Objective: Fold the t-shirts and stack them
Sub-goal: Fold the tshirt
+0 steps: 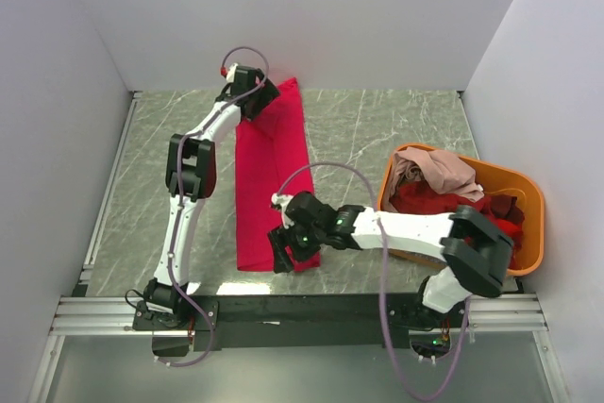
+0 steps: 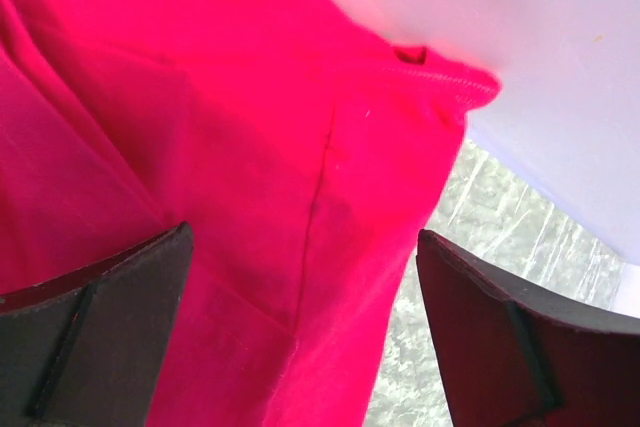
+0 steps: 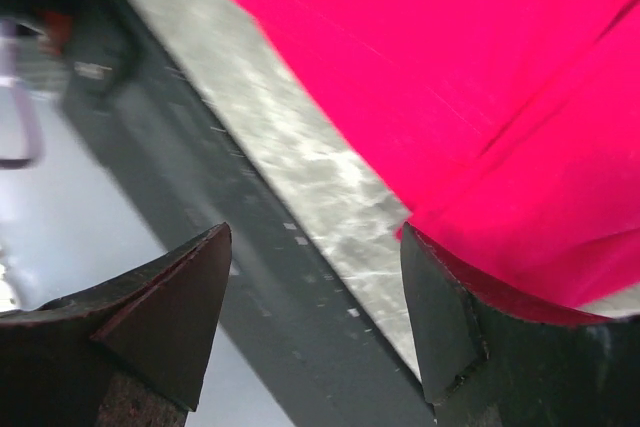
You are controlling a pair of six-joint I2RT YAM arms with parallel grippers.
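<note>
A bright crimson-pink t-shirt lies folded into a long strip running from the back wall toward the near table edge. My left gripper is at its far end, open wide, with the cloth spread beneath and between the fingers but not pinched. At the strip's near end, my right gripper is open too. Only table edge and dark rail show between its jaws. The shirt lies below its right finger, not touching it. A pale dusty pink shirt and dark red shirts sit in the basket.
The orange plastic basket stands at the right of the marbled table. White walls close in the back and both sides. The dark rail runs along the near edge, just under my right gripper.
</note>
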